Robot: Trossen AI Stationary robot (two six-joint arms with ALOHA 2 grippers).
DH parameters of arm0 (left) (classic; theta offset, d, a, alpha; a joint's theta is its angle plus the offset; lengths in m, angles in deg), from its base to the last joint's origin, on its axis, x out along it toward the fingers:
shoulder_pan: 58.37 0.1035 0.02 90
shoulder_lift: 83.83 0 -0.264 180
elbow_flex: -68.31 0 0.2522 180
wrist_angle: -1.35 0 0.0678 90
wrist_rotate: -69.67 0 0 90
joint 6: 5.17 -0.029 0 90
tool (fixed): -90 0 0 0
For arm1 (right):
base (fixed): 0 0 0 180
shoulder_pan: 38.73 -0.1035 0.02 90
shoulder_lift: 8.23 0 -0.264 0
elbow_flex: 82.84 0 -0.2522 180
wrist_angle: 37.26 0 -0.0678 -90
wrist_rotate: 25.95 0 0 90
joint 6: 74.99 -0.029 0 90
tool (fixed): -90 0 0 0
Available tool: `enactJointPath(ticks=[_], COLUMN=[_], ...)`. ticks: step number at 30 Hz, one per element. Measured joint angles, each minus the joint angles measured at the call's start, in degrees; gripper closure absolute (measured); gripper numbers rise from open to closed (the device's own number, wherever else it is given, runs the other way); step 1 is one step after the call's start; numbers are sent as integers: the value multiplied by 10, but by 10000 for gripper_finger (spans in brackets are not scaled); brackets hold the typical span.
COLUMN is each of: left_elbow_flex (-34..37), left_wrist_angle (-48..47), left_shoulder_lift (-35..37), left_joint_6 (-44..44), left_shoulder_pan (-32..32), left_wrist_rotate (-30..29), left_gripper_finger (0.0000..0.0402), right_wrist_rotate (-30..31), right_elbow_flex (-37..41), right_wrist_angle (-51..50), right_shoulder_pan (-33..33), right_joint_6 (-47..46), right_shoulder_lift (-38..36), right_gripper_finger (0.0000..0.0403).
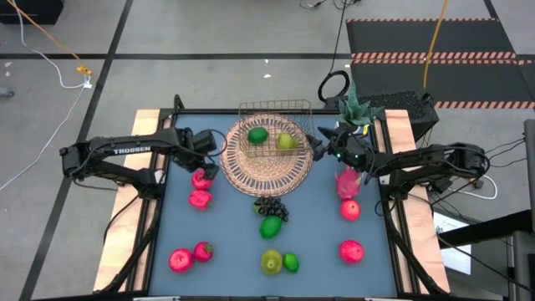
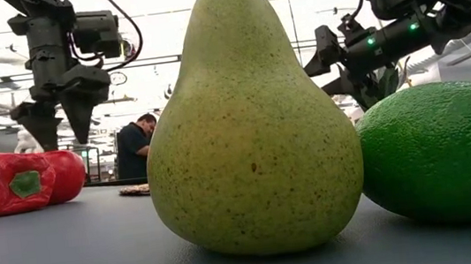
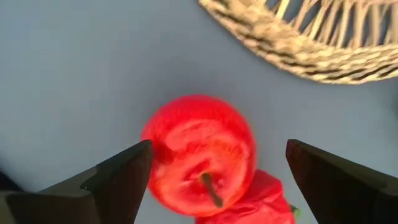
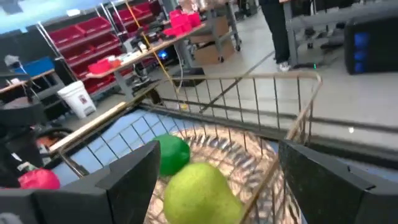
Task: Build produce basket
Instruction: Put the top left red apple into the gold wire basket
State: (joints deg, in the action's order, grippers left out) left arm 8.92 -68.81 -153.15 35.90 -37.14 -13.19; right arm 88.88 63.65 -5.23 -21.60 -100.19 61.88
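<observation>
We see the wire basket at the far middle of the blue table, with a lime and a yellow-green pear already inside. Left gripper hangs just off the woven mat's left rim, fingers spread wide and empty, straddling a red apple that sits on the table below it; a second red fruit lies just beside that one. Right gripper is at the basket's right rim, jaws also apart with nothing between them, and its wrist view looks straight over the pear and lime inside the wire frame. Rest of the produce is loose on the table: grape bunch and a green fruit mid-table, a pear touching a lime at the near edge, a dragon fruit and two red fruits on the right, and an apple with a red pepper near left. A person stands in the room behind.
</observation>
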Motion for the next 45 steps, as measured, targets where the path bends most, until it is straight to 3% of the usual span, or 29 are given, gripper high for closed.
enactJointPath(ticks=[3,9,12,23,32,45], left_elbow_flex=[0,0,0,1,4,63], left_wrist_angle=[-6,-16,18,-31,-36,-3], left_shoulder_lift=[0,0,-6,-58,-61,-59], left_joint_6=[12,17,2,-34,-30,-27], left_shoulder_pan=[-1,-29,-30,-25,-34,-11], left_wrist_rotate=[3,-58,-58,-77,-62,-26], left_gripper_finger=[36,36,31,4,4,8], right_wrist_rotate=[-30,-44,-62,-72,-71,-70], right_elbow_flex=[0,0,0,18,19,19], right_wrist_angle=[-19,-42,-47,92,77,79], right_shoulder_pan=[-5,-9,-22,-64,-96,-98], right_joint_6=[-15,59,86,126,125,139], right_shoulder_lift=[0,0,0,-3,0,0], right_gripper_finger=[80,80,80,80,80,80])
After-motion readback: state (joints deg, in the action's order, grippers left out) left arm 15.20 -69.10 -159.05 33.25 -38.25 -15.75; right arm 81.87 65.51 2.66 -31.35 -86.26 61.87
